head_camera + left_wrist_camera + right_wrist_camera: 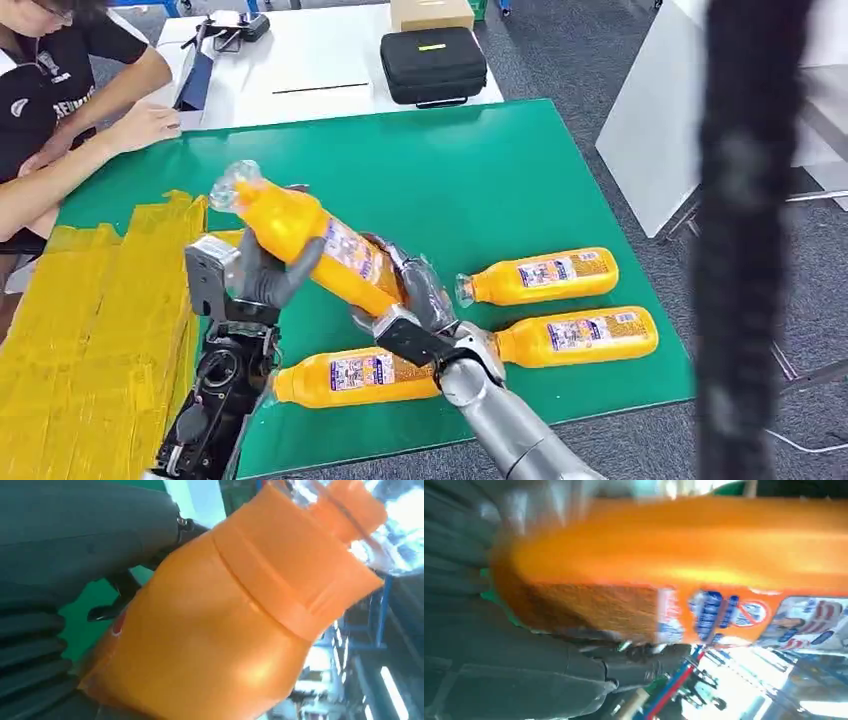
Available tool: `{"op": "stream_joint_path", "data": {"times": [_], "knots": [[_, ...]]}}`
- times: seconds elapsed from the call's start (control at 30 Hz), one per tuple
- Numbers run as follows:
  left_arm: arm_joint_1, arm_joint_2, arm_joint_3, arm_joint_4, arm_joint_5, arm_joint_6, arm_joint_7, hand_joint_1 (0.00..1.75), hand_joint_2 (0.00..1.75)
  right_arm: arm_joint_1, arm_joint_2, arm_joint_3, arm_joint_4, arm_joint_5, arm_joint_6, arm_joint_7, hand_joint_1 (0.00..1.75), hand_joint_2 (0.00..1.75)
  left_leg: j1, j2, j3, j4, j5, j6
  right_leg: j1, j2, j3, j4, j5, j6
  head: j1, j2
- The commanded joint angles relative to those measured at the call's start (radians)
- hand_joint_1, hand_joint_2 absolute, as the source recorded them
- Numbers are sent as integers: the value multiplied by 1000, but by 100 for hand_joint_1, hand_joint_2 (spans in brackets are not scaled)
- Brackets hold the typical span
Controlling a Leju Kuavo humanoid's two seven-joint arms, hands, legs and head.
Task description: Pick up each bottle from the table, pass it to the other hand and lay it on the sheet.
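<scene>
Above the table's point(470, 170) near left part, beside the yellow sheet point(90, 330), both hands grip one tilted orange bottle point(310, 245) — the left hand point(255, 275) near its neck, the right hand point(415, 300) at its base — three more bottles point(540, 277) lying toward the near right corner.

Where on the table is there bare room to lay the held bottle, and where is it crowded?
Free: the yellow sheet beside the left hand, and the green mat toward the black case. Crowded: the near right, with three lying bottles.
</scene>
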Motion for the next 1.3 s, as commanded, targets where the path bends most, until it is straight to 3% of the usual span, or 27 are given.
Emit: {"op": "stream_joint_path", "data": {"times": [0.03, 0.1, 0.3, 0.37, 0.43, 0.47, 0.53, 0.63, 0.7, 0.9, 0.93, 0.97, 1.0, 1.03, 1.1, 1.13, 1.17, 1.23, 1.27, 1.3], "knots": [[-56, 5, 76, 55, 9, 30, -8, 175, 175, 5, -26, -26, -51, 5, -18, -2, 0, 175, 1, -1, 4, 0, -1, -2, 1, -2, 4, 0, -1, -1, 0, 0], [-57, 7, 77, 55, 9, 30, -8, 175, 175, 3, -26, -26, -51, 5, -17, -1, 0, 175, 2, 2, 10, 2, -6, -5, 2, -1, 11, 1, -5, -1, 0, 0], [-59, 6, 92, 58, 15, 52, -13, 175, 175, -7, -25, -29, -27, 0, -20, 9, 0, 175, 2, 0, 7, 1, -3, -4, 2, -2, 8, 0, -3, -1, 0, 0], [-61, 11, 101, 58, -19, 101, -25, 175, 175, 1, -25, -33, -28, -3, -28, 4, 0, 175, 1, 0, 3, 0, -1, -2, 1, -1, 3, -1, -1, -1, 0, 0], [-66, 19, 108, 54, -76, 162, -37, 175, 175, 13, -26, -36, -45, -6, -35, 2, 0, 175, 2, 1, 9, 2, -5, -5, 2, -2, 10, 1, -4, -1, 0, 0], [-71, 30, 110, 51, -159, 242, -45, 175, 175, 24, -29, -37, -67, -6, -38, 1, 0, 175, 1, 0, 3, 0, -1, -2, 1, -1, 3, -1, -1, -1, 0, 0], [-81, 49, 115, 45, -304, 356, -34, 175, 175, 47, -40, -34, -128, 7, -52, 10, 0, 175, 1, 0, 4, 0, -2, -3, 1, -2, 5, 0, -2, -1, 0, 0], [-92, 62, 130, 55, -397, 409, -9, 175, 175, 67, -53, -25, -190, 31, -63, 31, 0, 175, 1, 0, 5, 0, -2, -3, 1, -2, 5, 0, -2, -1, 0, 0], [-112, 78, 143, 90, -641, 542, 51, 175, 175, 90, -70, -11, -270, 61, -81, 38, 0, 175, 1, 1, 6, 1, -3, -4, 2, -2, 7, 1, -3, -1, 0, 0], [-128, 38, 337, 37, -1101, 551, 99, 175, 175, 110, -128, 28, -445, 101, -99, 79, 0, 175, 2, 2, 7, 3, -5, -4, 2, 0, 7, 2, -4, -1, -1, 0], [-117, 14, 415, -60, -1386, 551, 142, 175, 175, 104, -139, 40, -462, 93, -94, 79, 0, 175, 1, 1, 3, 1, -2, -3, 1, 0, 4, 0, -2, -1, 0, 0], [-117, 14, 415, -60, -1386, 551, 142, 175, 175, 104, -139, 40, -462, 93, -94, 79, 0, 175, 3, 3, 10, 4, -7, -6, 3, -1, 11, 3, -6, -1, 0, 0], [-118, 37, 411, -76, -1457, 551, 176, 175, 175, 98, -145, 44, -470, 93, -95, 80, 0, 175, 1, 2, 1, 1, -2, -2, 1, 0, 1, 0, -1, 0, 0, 0], [-130, 92, 358, -48, -1517, 551, 255, 175, 175, 95, -156, 49, -477, 84, -99, 83, 0, 175, 2, 3, 4, 3, -4, -3, 2, 1, 4, 1, -3, -1, 0, 0], [-189, 309, 182, 30, -1517, 551, 447, 175, 175, 96, -169, 46, -490, 63, -101, 82, 0, 175, 2, 4, 6, 2, -4, -5, 2, 1, 6, 1, -3, -2, 0, 0], [-304, 465, -163, 124, -1517, 551, 767, 175, 175, 92, -175, 45, -496, 51, -103, 83, 0, 175, 1, 1, 2, 0, -1, -3, 1, 0, 2, 1, -1, -1, 0, 0], [-360, 487, -282, 217, -1517, 551, 825, 175, 175, 90, -177, 43, -503, 33, -96, 82, 0, 175, 2, 1, 5, 2, -3, -5, 2, -1, 5, 3, -3, -2, 0, 0], [-406, 476, -326, 334, -1517, 546, 823, 175, 175, 94, -180, 36, -521, 14, -78, 83, 0, 175, 3, -8, 3, 3, -1, -5, 3, -10, 5, 3, -4, -2, 1, 0], [-464, 500, -452, 412, -1517, 492, 879, 175, 175, 103, -182, 31, -538, 11, -67, 79, 0, 175, 2, -4, 2, 1, 1, -4, 2, -8, 1, 1, -2, -2, 0, 0], [-464, 500, -452, 412, -1517, 492, 879, 175, 175, 103, -182, 31, -538, 11, -67, 79, 0, 175, 2, -1, 6, 1, -1, -5, 2, -5, 4, 1, -1, -5, -2, 0]]}}
